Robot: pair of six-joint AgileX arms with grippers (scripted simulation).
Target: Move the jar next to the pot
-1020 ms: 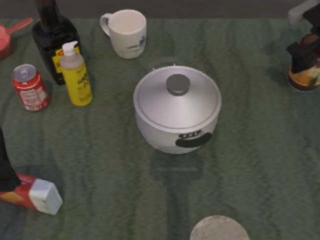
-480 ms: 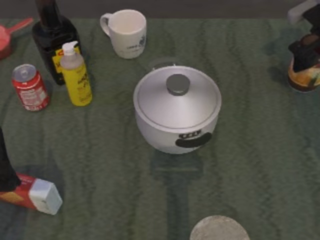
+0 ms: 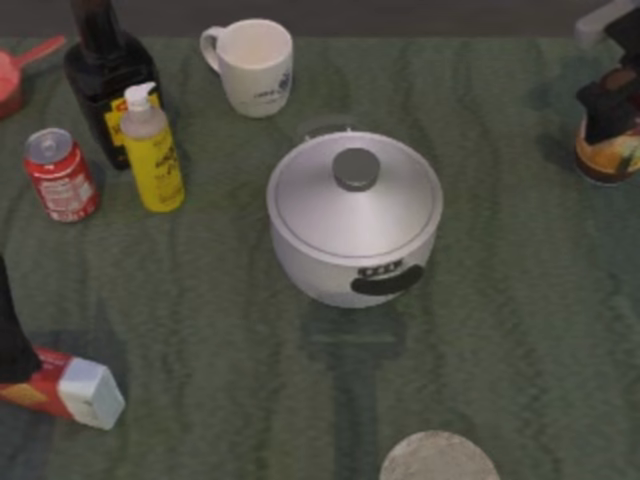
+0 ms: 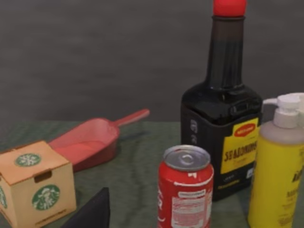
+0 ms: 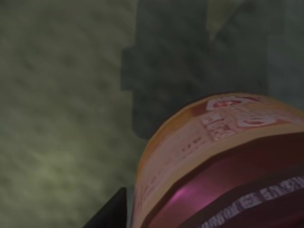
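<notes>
The jar [image 3: 612, 155], squat with an orange-yellow label and a maroon lid, stands at the table's far right edge, well apart from the pot. My right gripper [image 3: 607, 118] is over it, with its fingers down around the lid. In the right wrist view the jar [image 5: 213, 142] fills the lower right of the picture, and one dark finger [image 5: 114, 211] stands beside its label with a thin gap. The pot [image 3: 354, 215], large and silver-white with a domed lid and grey knob, sits mid-table. My left arm [image 3: 12, 335] is parked at the left edge; one finger [image 4: 92, 213] shows far to one side.
A white mug [image 3: 255, 65] stands behind the pot. A dark bottle [image 3: 100, 75], a yellow pump bottle [image 3: 152, 150] and a red can [image 3: 62, 175] cluster at the back left, near a red scoop [image 3: 18, 70]. A red-and-white carton [image 3: 75, 388] and a grey disc [image 3: 438, 458] lie near the front.
The right gripper has shifted only slightly over the jar. The jar and everything else have stayed where they were.
</notes>
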